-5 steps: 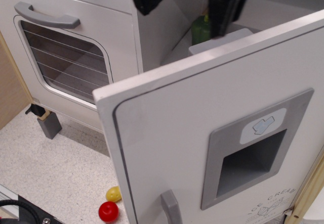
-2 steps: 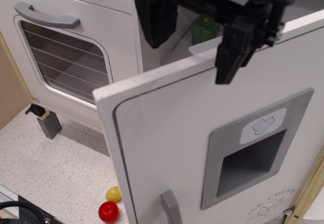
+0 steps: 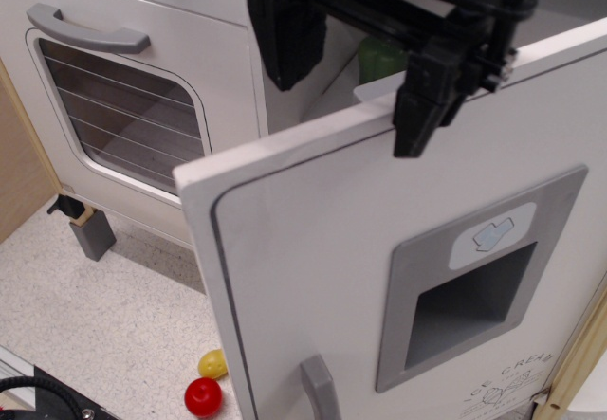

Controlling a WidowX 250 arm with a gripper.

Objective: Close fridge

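The white fridge door (image 3: 313, 249) stands wide open, swung out toward the camera. It has a grey vertical handle (image 3: 321, 393) at the bottom and a grey ice-dispenser panel (image 3: 474, 278). My black gripper (image 3: 349, 117) is open and straddles the door's top edge. Its left finger (image 3: 287, 36) hangs behind the door, inside the fridge opening. Its right finger (image 3: 425, 107) lies over the door's front face. It holds nothing. A green object (image 3: 379, 58) and a white shelf show inside the fridge.
The white oven (image 3: 123, 107) with a wire-rack window and a horizontal grey handle (image 3: 85, 29) stands at left. A red ball (image 3: 203, 397) and a yellow ball (image 3: 213, 363) lie on the speckled floor below the door. A wooden panel is at far left.
My gripper has come down from the top of the frame onto the door's top edge, its right finger now in front of the door. The door has not visibly moved.
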